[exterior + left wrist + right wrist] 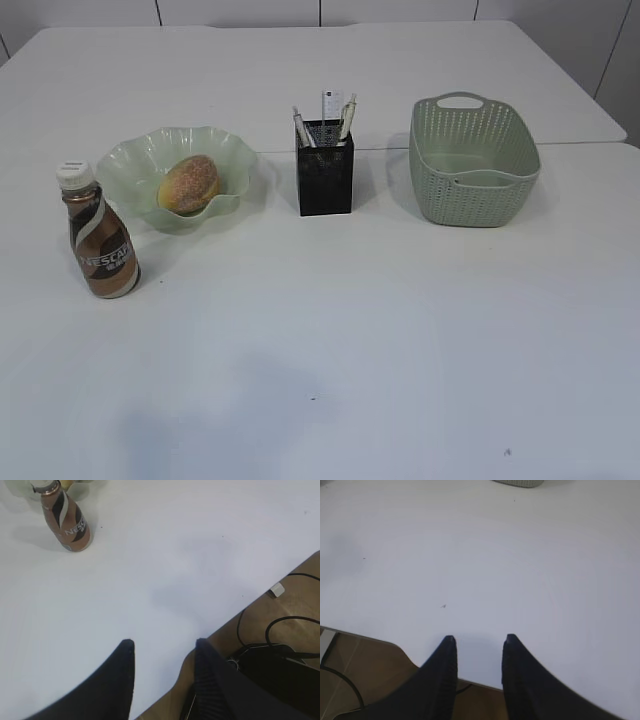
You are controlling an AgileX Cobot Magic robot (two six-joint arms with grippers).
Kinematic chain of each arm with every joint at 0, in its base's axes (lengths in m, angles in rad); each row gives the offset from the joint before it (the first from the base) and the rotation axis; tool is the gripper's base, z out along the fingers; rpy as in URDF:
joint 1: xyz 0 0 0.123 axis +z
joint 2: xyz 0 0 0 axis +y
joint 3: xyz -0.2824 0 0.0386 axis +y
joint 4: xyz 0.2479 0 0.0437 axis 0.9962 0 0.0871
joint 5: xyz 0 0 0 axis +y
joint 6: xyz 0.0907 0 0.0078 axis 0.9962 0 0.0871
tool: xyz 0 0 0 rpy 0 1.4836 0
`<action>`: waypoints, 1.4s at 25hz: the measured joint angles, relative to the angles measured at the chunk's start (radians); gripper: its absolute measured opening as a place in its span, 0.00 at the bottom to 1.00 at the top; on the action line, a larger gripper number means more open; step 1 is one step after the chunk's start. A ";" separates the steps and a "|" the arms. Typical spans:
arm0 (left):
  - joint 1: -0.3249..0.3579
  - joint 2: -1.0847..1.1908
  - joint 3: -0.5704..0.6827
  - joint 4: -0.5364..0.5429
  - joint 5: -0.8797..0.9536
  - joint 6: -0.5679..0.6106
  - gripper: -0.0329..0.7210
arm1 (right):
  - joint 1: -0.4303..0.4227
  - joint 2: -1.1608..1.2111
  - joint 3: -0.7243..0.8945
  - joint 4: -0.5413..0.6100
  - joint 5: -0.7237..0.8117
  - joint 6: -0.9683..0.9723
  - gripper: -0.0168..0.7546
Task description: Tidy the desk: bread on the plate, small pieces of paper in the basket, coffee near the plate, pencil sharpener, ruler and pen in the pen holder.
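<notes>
While neither arm shows in the exterior view, the white surface carries one bread lying in the wavy green plate, and one coffee bottle standing upright just beside that plate, toward the camera and left. One black mesh pen holder stands at the middle, with the ruler and two pens sticking up out of it. One green basket sits well apart to the right; something small lies on its floor, too unclear to name. Nothing stands between these things.

From the left wrist view, the left gripper hangs over the near edge of the surface, its jaws partly apart and holding nothing. The coffee bottle stands far off at upper left. Cables lie on the floor beyond the edge.

From the right wrist view, the right gripper likewise hovers at the near edge, partly parted and empty, over bare white surface, with the basket's base just showing at the top.
</notes>
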 joint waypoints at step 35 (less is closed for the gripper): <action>0.000 -0.318 0.393 0.023 -0.162 0.000 0.40 | 0.000 -0.109 0.099 0.036 -0.069 -0.054 0.36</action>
